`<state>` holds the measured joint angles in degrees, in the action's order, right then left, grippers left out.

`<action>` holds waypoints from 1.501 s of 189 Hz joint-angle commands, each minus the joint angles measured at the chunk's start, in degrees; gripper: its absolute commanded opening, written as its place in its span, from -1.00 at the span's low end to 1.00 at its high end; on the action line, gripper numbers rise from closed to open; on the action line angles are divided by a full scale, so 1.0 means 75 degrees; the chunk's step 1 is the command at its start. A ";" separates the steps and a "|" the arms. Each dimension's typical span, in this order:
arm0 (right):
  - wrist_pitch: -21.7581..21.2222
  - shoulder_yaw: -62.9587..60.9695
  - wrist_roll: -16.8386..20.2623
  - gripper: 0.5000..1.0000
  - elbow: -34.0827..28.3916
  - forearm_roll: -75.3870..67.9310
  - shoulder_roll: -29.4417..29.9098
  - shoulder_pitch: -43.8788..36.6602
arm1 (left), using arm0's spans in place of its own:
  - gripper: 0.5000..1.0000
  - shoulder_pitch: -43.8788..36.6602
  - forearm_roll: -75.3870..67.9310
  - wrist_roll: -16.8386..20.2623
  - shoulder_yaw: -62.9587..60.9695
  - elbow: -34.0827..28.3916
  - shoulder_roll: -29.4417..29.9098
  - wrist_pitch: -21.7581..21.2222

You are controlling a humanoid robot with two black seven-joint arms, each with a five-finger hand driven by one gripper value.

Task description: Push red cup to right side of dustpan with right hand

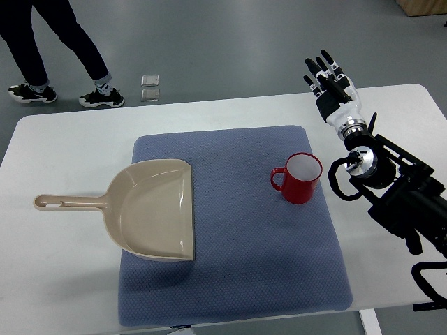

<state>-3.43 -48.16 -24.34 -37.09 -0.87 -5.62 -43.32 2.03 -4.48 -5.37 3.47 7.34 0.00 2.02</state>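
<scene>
A red cup with a white inside stands upright on the blue mat, its handle pointing left. A beige dustpan lies on the mat's left part, handle sticking out left over the white table. A wide stretch of mat separates the cup from the dustpan's open edge. My right hand is raised past the mat's far right corner, fingers stretched out and holding nothing, well behind and to the right of the cup. Its black arm runs in from the right edge.
A person's legs and shoes are on the floor beyond the table's far left. Two small square plates lie on the floor near them. The table's far edge runs beneath my hand.
</scene>
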 commanded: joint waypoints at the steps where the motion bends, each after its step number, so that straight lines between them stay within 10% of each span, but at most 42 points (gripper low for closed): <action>1: 0.0000 0.0000 0.0000 0.71 -0.0001 -0.0001 0.0000 -0.0002 | 1.00 0.0010 0.0012 0.0001 0.0018 -0.0041 0.0000 -0.0023; 283: -0.0106 0.0176 0.0000 0.71 -0.0387 0.0058 -0.0703 0.0186 | 1.00 -0.0025 0.0000 0.0001 0.0007 0.0006 0.0000 -0.0035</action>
<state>-3.90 -47.04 -24.36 -38.64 -0.39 -8.30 -42.61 1.85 -4.49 -5.37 3.52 7.38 0.00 1.75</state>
